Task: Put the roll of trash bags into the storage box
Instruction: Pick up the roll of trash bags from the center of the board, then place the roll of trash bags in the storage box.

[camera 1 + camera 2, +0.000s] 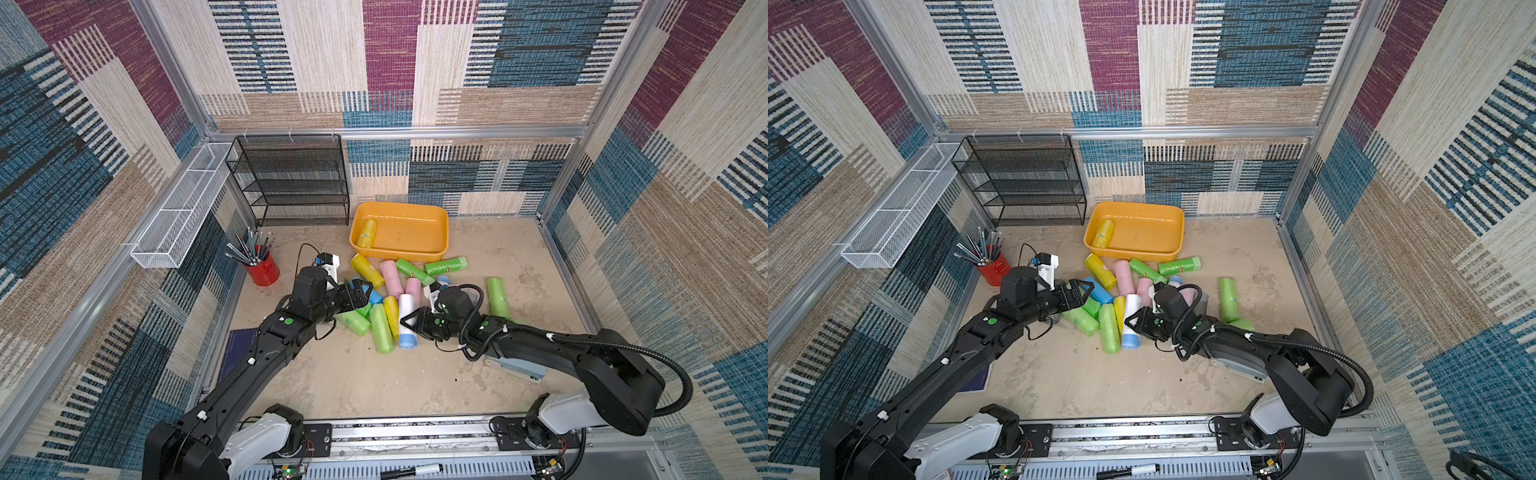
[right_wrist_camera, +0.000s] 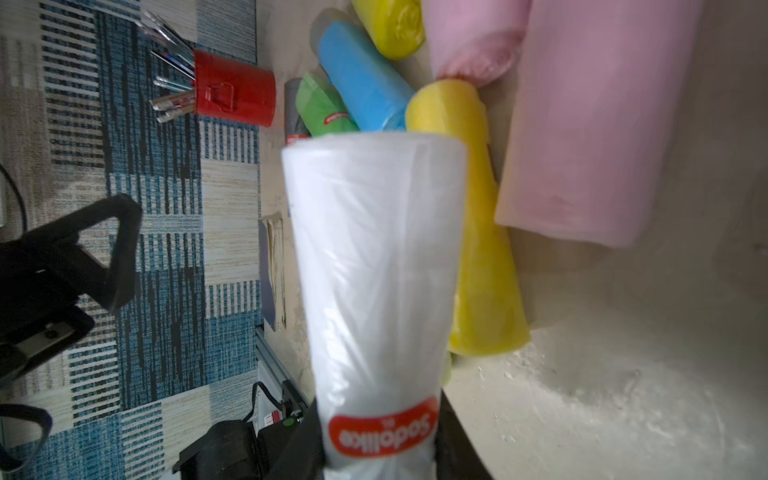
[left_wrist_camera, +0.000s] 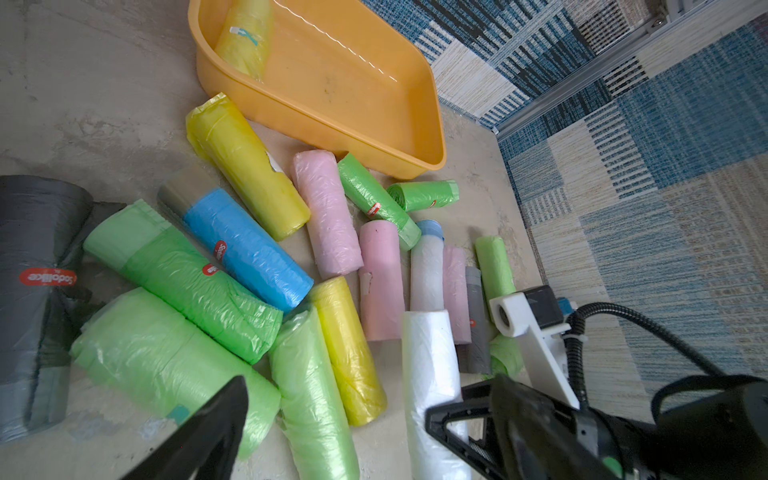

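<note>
The orange storage box (image 1: pixel 399 251) (image 1: pixel 1133 250) (image 3: pixel 316 120) stands at the back with one yellow roll (image 1: pixel 367 233) (image 3: pixel 245 37) lying in it. Several trash bag rolls, green, yellow, pink and blue, lie in a pile in front of it. My right gripper (image 1: pixel 409 322) (image 1: pixel 1133 322) (image 2: pixel 380 436) is shut on a white roll of trash bags (image 1: pixel 406 309) (image 1: pixel 1132 307) (image 3: pixel 428 365) (image 2: pixel 374 249) near its labelled end, low at the pile's near edge. My left gripper (image 1: pixel 363 295) (image 1: pixel 1084 291) (image 3: pixel 370 395) hangs open over the pile's left side, holding nothing.
A black mesh rack (image 1: pixel 291 183) and a white wire basket (image 1: pixel 183 208) line the back left. A red cup of pencils (image 1: pixel 262 270) stands left of my left arm. A grey roll (image 3: pixel 37 291) lies at the pile's left edge. A blue-grey stapler (image 1: pixel 519 368) sits under my right arm.
</note>
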### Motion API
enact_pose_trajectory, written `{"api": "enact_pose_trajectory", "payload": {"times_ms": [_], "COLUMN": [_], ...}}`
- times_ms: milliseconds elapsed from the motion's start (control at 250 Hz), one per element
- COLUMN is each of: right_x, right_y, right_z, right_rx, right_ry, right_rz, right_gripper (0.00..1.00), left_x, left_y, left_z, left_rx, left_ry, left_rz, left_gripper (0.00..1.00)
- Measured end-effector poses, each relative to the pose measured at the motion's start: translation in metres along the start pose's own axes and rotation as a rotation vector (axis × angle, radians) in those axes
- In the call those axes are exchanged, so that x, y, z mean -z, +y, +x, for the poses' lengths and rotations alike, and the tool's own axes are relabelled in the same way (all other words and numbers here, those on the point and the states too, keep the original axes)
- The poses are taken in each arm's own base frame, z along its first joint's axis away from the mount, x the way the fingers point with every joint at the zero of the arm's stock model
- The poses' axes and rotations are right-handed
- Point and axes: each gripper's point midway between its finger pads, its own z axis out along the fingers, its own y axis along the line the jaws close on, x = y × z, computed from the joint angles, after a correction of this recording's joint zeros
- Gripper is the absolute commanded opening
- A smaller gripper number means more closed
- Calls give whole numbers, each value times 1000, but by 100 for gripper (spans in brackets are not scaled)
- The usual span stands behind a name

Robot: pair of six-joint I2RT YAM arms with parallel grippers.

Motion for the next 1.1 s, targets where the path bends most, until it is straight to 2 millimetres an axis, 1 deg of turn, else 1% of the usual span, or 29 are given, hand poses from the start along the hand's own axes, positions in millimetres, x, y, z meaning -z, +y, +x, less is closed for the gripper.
{"api": "enact_pose_trajectory", "payload": {"times_ms": [156,288,472,532,652,804,872,976,1100], "right_x": [2,-1,-7,-10,-17,-26,-28,-31,-35], "right_y": [17,30,36,38,38,41,40,34,23], "right_z": [-14,-28,-49,-57,-76,-105,-124,-154,-197], "right_rx": [34,66,96,105,123,152,163,171,179], "right_ry": [-31,-52,-73,-75,-78,-81,-91,-115,-152], "right_rz": [-16,-33,-38,-40,-37,-40,-42,-37,-31], "right_gripper": [18,17,17,12,11,10,10,10,9], "left_x": [5,18,42,49,59,65,66,67,70], "left_y": [-2,-8,-11,-12,-11,-11,-10,-6,-4], "left_z": [-2,-7,-15,-16,-18,-17,-15,-11,-11], "left_rx": [2,-4,-23,-27,-32,-30,-29,-25,-23], "left_ry": [2,-15,-72,-80,-101,-92,-84,-69,-69], "left_rz": [-3,2,-16,-18,-30,-43,-48,-63,-81], "left_gripper": [91,90,92,92,92,92,92,92,90]}}
